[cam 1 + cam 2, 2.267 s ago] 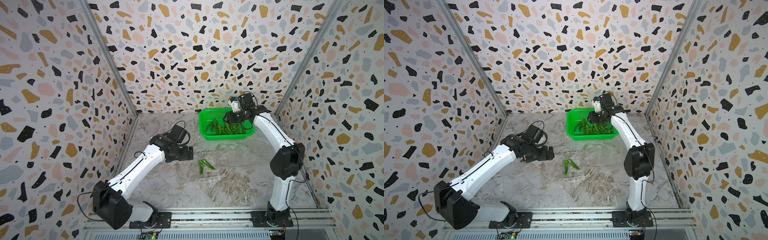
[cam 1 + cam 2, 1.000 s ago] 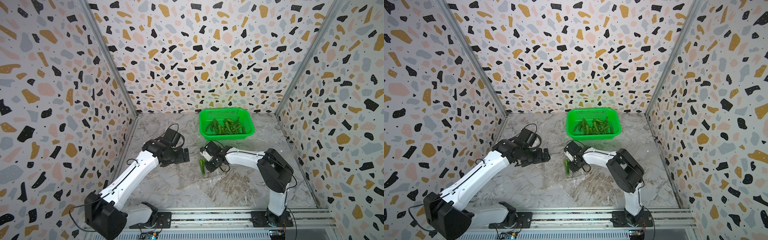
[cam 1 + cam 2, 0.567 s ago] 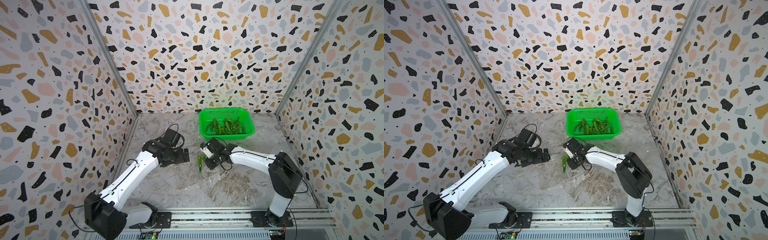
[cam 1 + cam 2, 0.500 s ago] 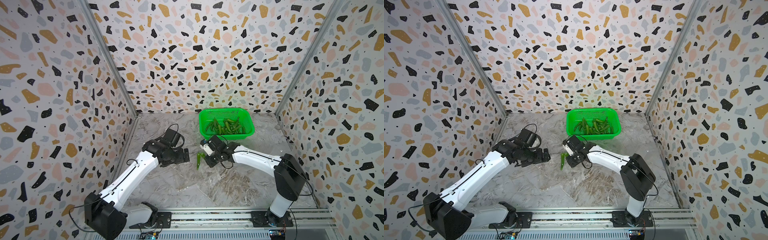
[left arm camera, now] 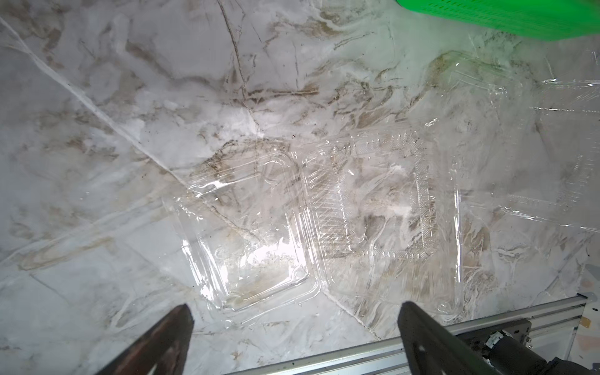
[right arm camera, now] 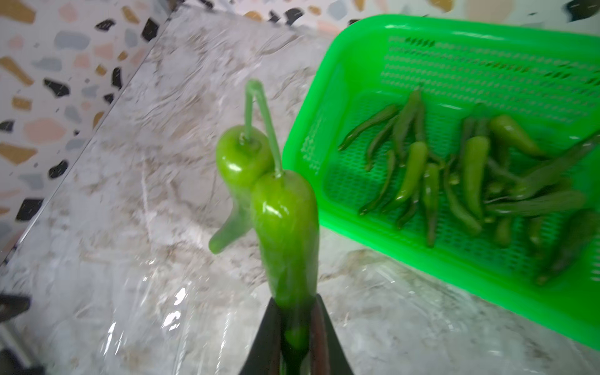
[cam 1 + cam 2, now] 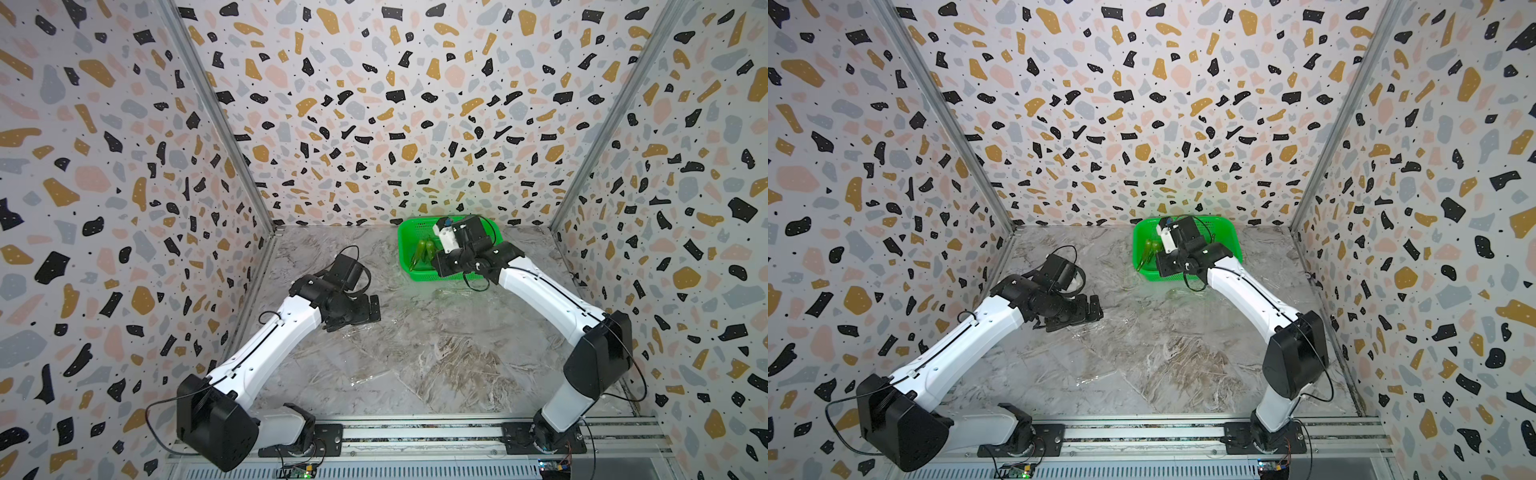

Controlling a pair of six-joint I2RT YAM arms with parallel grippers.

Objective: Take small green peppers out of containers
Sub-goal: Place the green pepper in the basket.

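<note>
Green peppers (image 6: 285, 227), 2, clamped between right jaws near basket (image 6: 318, 136) rim; left jaws spread wide over clear container (image 5: 253, 233)

Both top views bright, evenly lit, sharp, only soft shadows on the table (image 7: 316, 374), walls bow at the edges. Left wrist: hard white glare on the clear container (image 5: 246, 211). Right wrist: motion blur, basket (image 6: 454, 32) and peppers (image 6: 412, 168) smeared.
</note>
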